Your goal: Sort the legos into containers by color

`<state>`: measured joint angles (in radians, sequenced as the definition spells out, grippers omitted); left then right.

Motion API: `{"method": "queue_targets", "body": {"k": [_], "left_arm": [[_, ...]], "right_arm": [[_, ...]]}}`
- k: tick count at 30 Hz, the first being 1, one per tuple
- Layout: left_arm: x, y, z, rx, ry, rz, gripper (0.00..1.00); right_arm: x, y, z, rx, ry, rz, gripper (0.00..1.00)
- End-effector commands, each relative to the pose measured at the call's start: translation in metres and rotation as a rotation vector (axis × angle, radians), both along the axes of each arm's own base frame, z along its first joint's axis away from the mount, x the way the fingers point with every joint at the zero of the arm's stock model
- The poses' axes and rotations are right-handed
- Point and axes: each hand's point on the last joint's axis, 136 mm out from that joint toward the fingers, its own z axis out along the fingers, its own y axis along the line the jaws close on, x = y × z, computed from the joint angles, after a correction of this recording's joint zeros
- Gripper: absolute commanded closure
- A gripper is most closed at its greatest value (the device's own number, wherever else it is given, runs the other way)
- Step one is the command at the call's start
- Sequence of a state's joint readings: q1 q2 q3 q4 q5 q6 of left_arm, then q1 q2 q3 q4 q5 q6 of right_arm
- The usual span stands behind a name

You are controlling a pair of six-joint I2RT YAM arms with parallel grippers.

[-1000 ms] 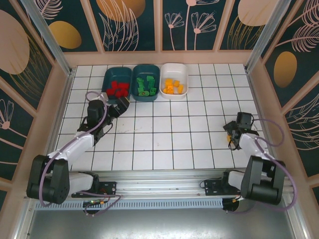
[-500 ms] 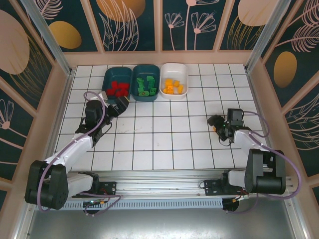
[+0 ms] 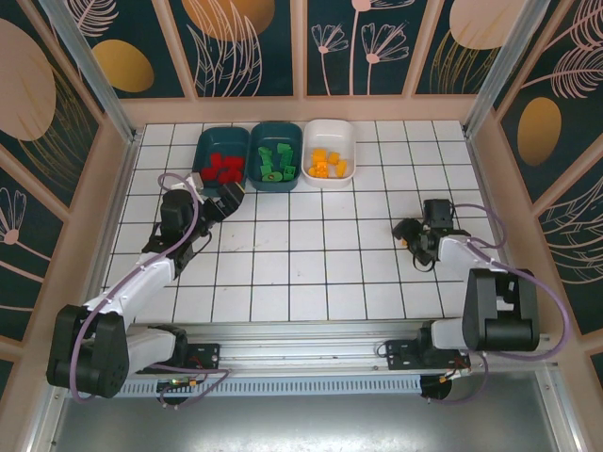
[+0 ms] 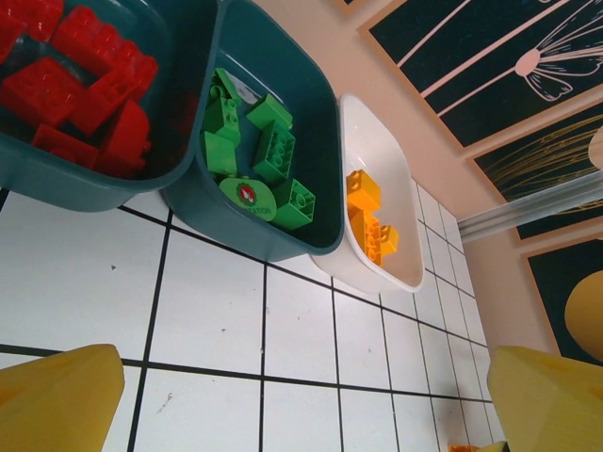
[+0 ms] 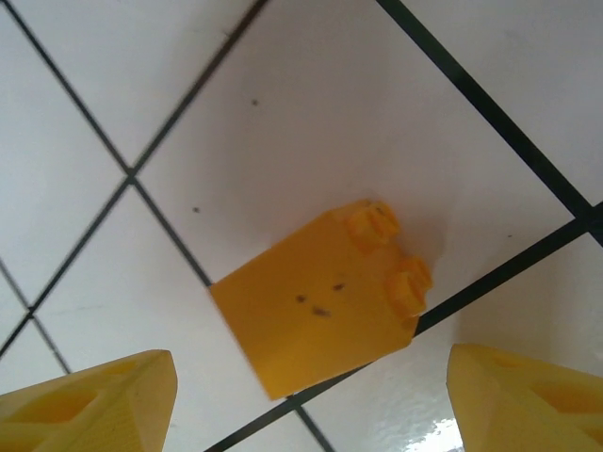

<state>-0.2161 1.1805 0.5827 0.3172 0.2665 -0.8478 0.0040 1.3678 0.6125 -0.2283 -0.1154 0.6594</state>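
An orange-yellow lego (image 5: 318, 306) lies on its side on a white tile, studs pointing right. My right gripper (image 5: 311, 400) is open and hovers right over it, with one yellow finger (image 5: 85, 400) on each side and neither touching it. That gripper (image 3: 407, 231) sits right of the floor's middle. My left gripper (image 3: 226, 200) is open and holds nothing, just in front of the containers. Red legos (image 4: 75, 80) fill one teal tub (image 3: 222, 132). Green legos (image 4: 268, 155) fill the other teal tub (image 3: 276, 129). Orange legos (image 4: 372, 221) lie in the white tub (image 3: 330, 125).
The three tubs stand side by side against the back wall. Patterned wall panels (image 3: 301, 47) and metal posts enclose the white tiled floor (image 3: 311, 264). Both arm bases sit on the rail (image 3: 301, 353) at the near edge.
My right gripper has swung left and away from the right wall, ending over the orange-yellow lego. The left arm shifted only slightly at first and then stayed still.
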Motion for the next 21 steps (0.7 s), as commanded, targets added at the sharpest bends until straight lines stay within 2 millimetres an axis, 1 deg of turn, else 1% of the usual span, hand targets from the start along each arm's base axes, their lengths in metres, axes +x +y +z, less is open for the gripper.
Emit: {"method": "queue_targets", "body": {"k": [1,5,7,12,15,18,21], "left_arm": [[-0.006,-0.002,0.005,-0.009,-0.011,-0.016,0.02],[-0.008,0.000,0.006,0.003,-0.011,-0.011,0.02],[-0.009,0.001,0.006,0.010,-0.011,-0.006,0.02],[-0.010,0.002,0.006,0.015,-0.012,-0.002,0.02],[-0.009,0.002,0.005,0.016,-0.009,-0.003,0.01],[-0.008,0.002,0.006,0.021,-0.012,-0.003,0.01],[-0.007,0.001,0.006,0.020,-0.013,-0.006,0.01]], "right_arm": [[0.020,-0.004,0.004,-0.038,-0.025,0.004,0.24],[0.034,-0.009,0.001,-0.064,-0.020,-0.004,0.24],[0.040,-0.008,0.002,-0.063,-0.031,0.003,0.24],[0.054,0.003,0.008,-0.033,-0.069,0.044,0.27],[0.059,0.004,0.012,-0.052,-0.084,0.063,0.29],[0.064,0.011,0.018,-0.036,-0.113,0.109,0.33],[0.061,0.007,0.012,-0.083,-0.078,0.108,0.34]]}}
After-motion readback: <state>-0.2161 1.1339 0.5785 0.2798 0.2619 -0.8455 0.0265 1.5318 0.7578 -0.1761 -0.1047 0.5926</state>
